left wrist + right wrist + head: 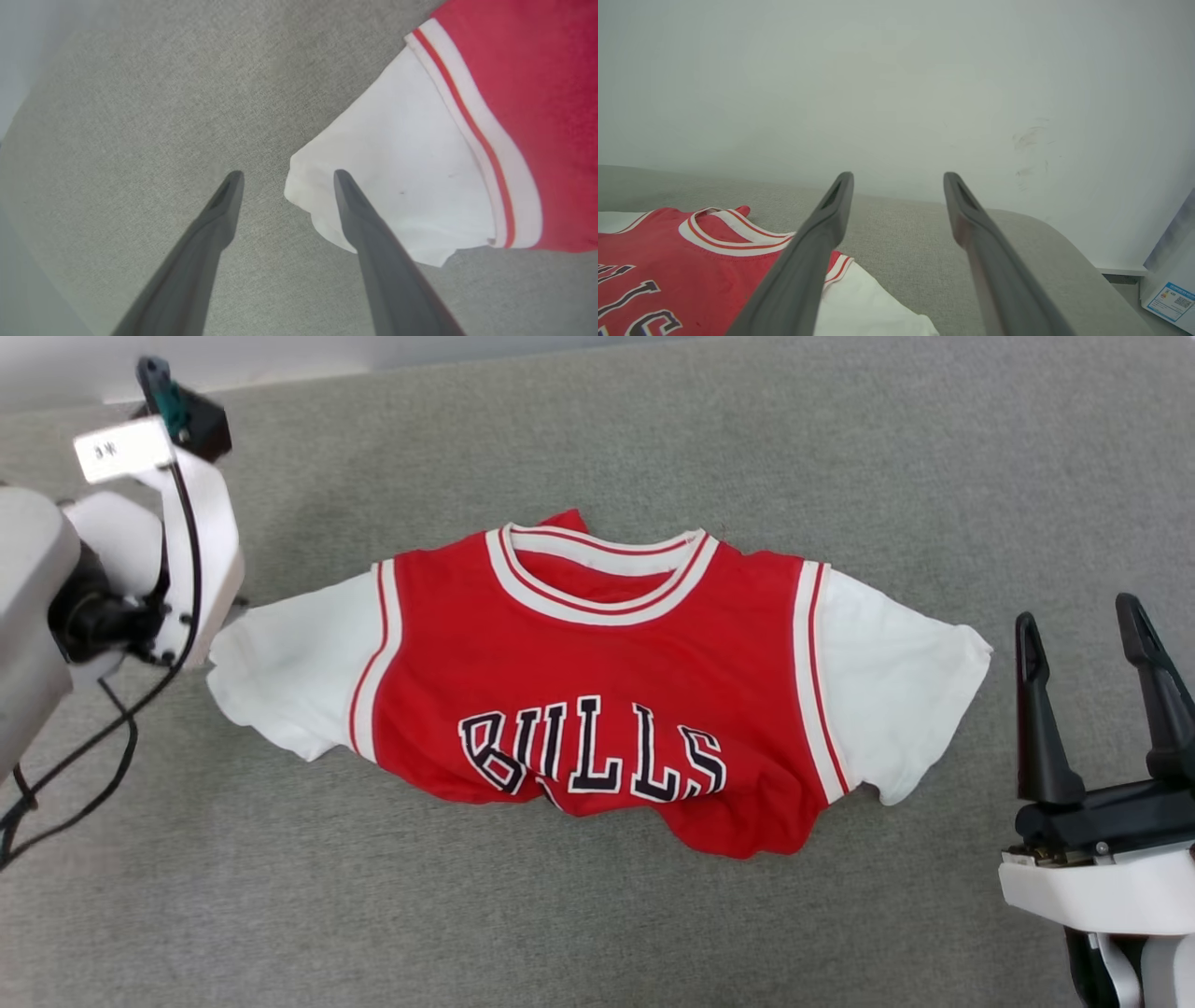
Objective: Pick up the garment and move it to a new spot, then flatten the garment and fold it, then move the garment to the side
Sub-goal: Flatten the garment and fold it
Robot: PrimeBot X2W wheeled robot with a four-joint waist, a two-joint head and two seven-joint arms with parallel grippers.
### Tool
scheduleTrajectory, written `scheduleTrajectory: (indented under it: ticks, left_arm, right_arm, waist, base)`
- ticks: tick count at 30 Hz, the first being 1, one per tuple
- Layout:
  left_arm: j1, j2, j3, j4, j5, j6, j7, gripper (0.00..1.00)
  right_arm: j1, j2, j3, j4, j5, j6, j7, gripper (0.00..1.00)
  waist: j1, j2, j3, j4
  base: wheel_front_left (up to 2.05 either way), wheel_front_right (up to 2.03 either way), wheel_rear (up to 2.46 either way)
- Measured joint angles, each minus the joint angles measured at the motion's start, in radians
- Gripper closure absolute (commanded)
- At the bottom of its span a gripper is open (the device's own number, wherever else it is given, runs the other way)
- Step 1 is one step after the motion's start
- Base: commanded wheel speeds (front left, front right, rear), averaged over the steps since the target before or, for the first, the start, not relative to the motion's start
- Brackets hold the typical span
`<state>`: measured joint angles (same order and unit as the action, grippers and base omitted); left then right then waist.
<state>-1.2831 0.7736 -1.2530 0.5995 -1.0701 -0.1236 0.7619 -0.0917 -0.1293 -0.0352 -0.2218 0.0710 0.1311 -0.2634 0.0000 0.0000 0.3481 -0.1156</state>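
— Jaws first: our left jaws stand spread with nothing between them. One finger (359, 219) hangs over the cuff edge of the left sleeve (402, 182), the other over the bare cloth of the bench (140, 116).

— And our right jaws?

— Spread and empty too, fingers (1041, 719) pointing level, parked near the right sleeve (896, 681) but apart from it. We read that as waiting for a turn.

— Where do we have the garment (597, 700)?

— Lying on the grey padded bench in the middle of our head view, front up, collar (597, 614) away from us, one sleeve out to each side.

— So why are the left jaws at the cuff?

— We judge that is where the spreading gets done: an outward pull at the cuff takes the slack out of the chest. Both sleeves look fairly smooth.

— What do we have left to flatten?

— The near hem (738, 835). It is bunched, and the lettering sits right at that edge, so we think the lower part is tucked under. It needs drawing toward us before any fold.
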Motion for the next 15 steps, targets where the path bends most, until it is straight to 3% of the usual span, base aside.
scheduleTrajectory:
  ticks: [10,11,12,15]
  left_arm:
    - [0.092,0.006,-0.002,0.054,-0.006,0.000,0.029,0.00]
    - [0.098,0.005,0.001,0.056,-0.015,-0.001,0.024,0.21]
    - [0.103,0.004,0.001,0.057,-0.017,-0.001,0.016,0.95]
    - [0.116,-0.001,0.000,0.055,-0.011,-0.004,-0.021,1.00]
  right_arm:
    - [-0.039,0.004,0.002,0.002,0.001,0.000,0.000,0.00]
    - [-0.044,0.004,0.001,0.004,0.001,0.000,0.000,0.00]
    - [-0.047,0.003,0.000,0.006,-0.001,0.000,0.000,0.00]
    - [-0.053,-0.015,-0.005,0.008,-0.012,0.000,0.000,0.00]
  waist:
    - [0.0000,0.0000,0.059,-0.041]
    - [0.0000,0.0000,0.059,-0.041]
    - [0.0000,0.0000,0.057,-0.040]
    - [0.0000,0.0000,0.042,-0.032]
  base:
    - [0.00,0.00,0.00]
    - [0.00,0.00,0.00]
    - [0.00,0.00,0.00]
    - [0.00,0.00,0.00]
